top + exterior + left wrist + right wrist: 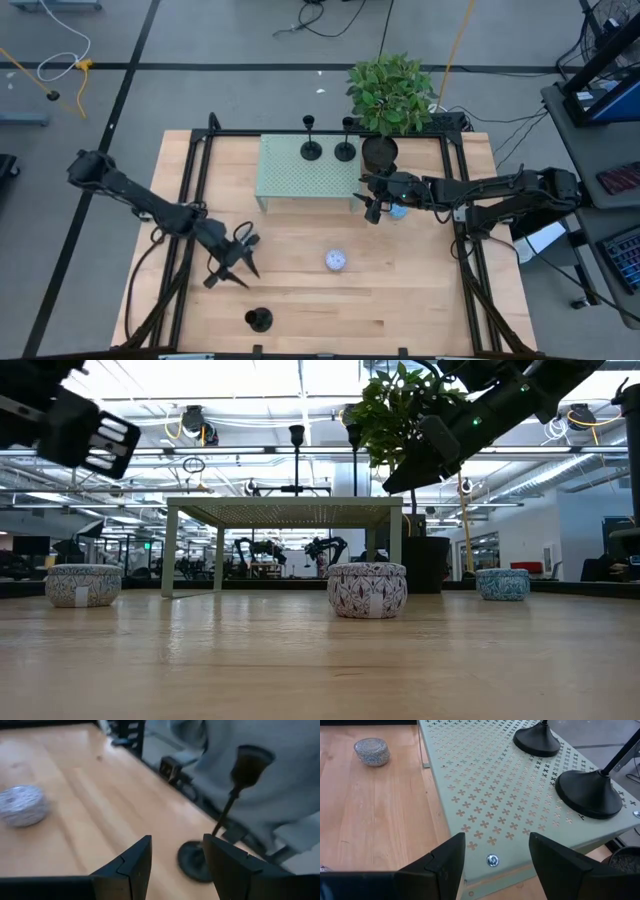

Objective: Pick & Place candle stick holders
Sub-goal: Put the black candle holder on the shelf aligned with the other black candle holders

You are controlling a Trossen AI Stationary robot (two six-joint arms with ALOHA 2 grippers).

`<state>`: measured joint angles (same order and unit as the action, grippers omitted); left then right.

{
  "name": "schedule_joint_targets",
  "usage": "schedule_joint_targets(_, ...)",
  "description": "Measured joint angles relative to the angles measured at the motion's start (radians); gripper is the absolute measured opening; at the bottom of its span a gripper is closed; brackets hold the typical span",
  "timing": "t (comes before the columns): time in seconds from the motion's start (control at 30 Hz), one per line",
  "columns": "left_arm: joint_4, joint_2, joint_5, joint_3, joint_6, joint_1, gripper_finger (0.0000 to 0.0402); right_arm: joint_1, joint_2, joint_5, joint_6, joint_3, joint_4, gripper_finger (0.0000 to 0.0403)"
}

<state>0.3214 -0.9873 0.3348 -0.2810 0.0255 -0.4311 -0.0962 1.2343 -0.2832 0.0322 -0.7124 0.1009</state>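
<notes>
Two black candle stick holders (311, 150) (345, 150) stand by their disc bases on a pale green perforated shelf (300, 180); their bases also show in the right wrist view (537, 740) (590, 792). A third holder (259, 319) stands on the table near the front edge. My left gripper (240, 262) is open just short of the third holder. In the left wrist view its disc base (194, 862) lies beyond the gap between the fingers (177, 865), untouched. My right gripper (372, 200) is open and empty above the shelf's right end (497, 860).
A potted plant (390, 95) stands at the shelf's far right corner. A white patterned tin (336, 261) sits mid-table, and a blue tin (398, 210) sits under my right arm. A third tin shows in the low view (83, 584). Black frame rails (190, 200) run along the table's sides.
</notes>
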Motion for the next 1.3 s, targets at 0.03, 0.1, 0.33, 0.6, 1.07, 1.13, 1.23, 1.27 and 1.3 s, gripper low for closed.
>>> schedule_joint_targets(0.03,0.053,-0.020,-0.001,0.016,0.022,-0.015,0.0184,0.000,0.000,0.000,0.000,0.000,0.000,0.0212)
schedule_joint_targets(0.1,0.140,-0.070,-0.025,0.037,0.046,-0.047,0.0184,0.000,0.000,0.000,0.000,0.000,0.002,0.0212)
schedule_joint_targets(0.33,0.370,-0.290,-0.100,0.029,0.119,-0.140,0.0184,0.000,0.000,0.000,-0.003,0.000,0.003,0.0212)
schedule_joint_targets(0.6,0.587,-0.437,-0.152,0.029,0.130,-0.219,0.0184,0.000,0.000,0.000,-0.058,0.000,0.004,0.0212)
schedule_joint_targets(1.07,0.604,-0.537,-0.190,-0.050,0.186,-0.281,0.0184,0.000,0.000,0.001,-0.070,0.000,0.052,0.0212)
schedule_joint_targets(1.13,0.561,-0.545,-0.222,-0.052,0.168,-0.285,0.0184,0.000,0.000,0.001,-0.070,0.000,0.051,0.0212)
schedule_joint_targets(1.23,0.528,-0.545,-0.295,-0.052,0.164,-0.282,0.0184,0.000,0.000,0.001,-0.071,0.000,0.052,0.0212)
schedule_joint_targets(1.27,0.525,-0.545,-0.301,-0.052,0.162,-0.282,0.0183,0.000,0.000,0.001,-0.070,0.000,0.052,0.0212)
schedule_joint_targets(1.3,0.530,-0.545,-0.299,-0.052,0.154,-0.283,0.0181,0.000,0.000,0.001,-0.071,0.000,0.052,0.0212)
